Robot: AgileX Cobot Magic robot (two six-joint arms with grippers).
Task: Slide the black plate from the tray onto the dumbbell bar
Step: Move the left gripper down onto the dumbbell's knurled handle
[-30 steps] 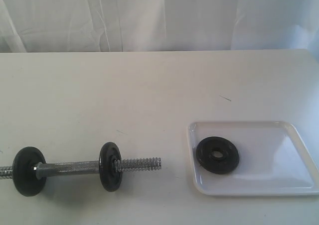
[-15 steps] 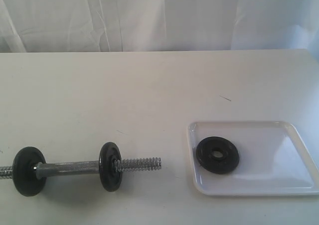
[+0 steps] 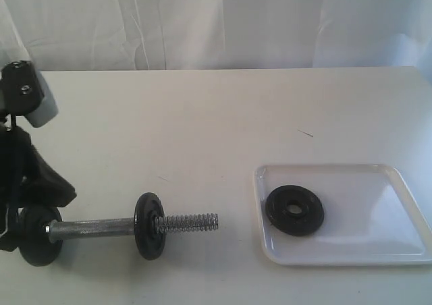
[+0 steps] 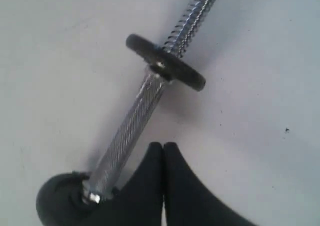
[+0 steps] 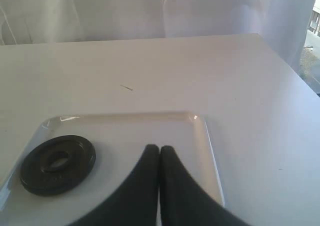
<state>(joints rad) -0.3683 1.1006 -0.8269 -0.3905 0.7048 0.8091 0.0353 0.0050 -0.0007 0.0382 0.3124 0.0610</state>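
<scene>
Lying in the tray: the black plate (image 3: 294, 210) sits flat, hole up, in the left part of the tray (image 3: 368, 193), right up against the left rim.
Tray: white and glossy, and it's on the right, near side of the tabletop (image 3: 202, 109).
Dumbbell bar: the dumbbell bar (image 3: 94, 229) lies on its side at the near left, running left to right, well apart from the tray.
Discs on the bar: two black ones stand on edge, the left disc (image 3: 37, 241) partly behind the arm, the right disc (image 3: 148, 226) at the start of the thread.
Threaded end: the threaded end (image 3: 192, 222) is bare chrome past the right disc, and it points toward the tray.
Left claw: look at the left claw (image 4: 163, 145), fingers pressed tight together, nothing between them! It hangs over the bar's left end, tips just beside the knurled middle and near the left disc. Whether it touches the bar, I cannot tell.
Left arm: the left arm (image 3: 23, 156) shows at the far left edge of the exterior view, dark, with a grey block on top.
Right claw: the right claw (image 5: 159, 148) is closed as well, fingers together and empty. It's out of the exterior view; its own camera shows it over the tray, with the plate off to one side and apart from the tips.
Mark: a small dark mark (image 3: 305, 133) lies on the tabletop beyond the tray.
Backdrop: a white curtain (image 3: 202, 21) hangs behind the far edge.
</scene>
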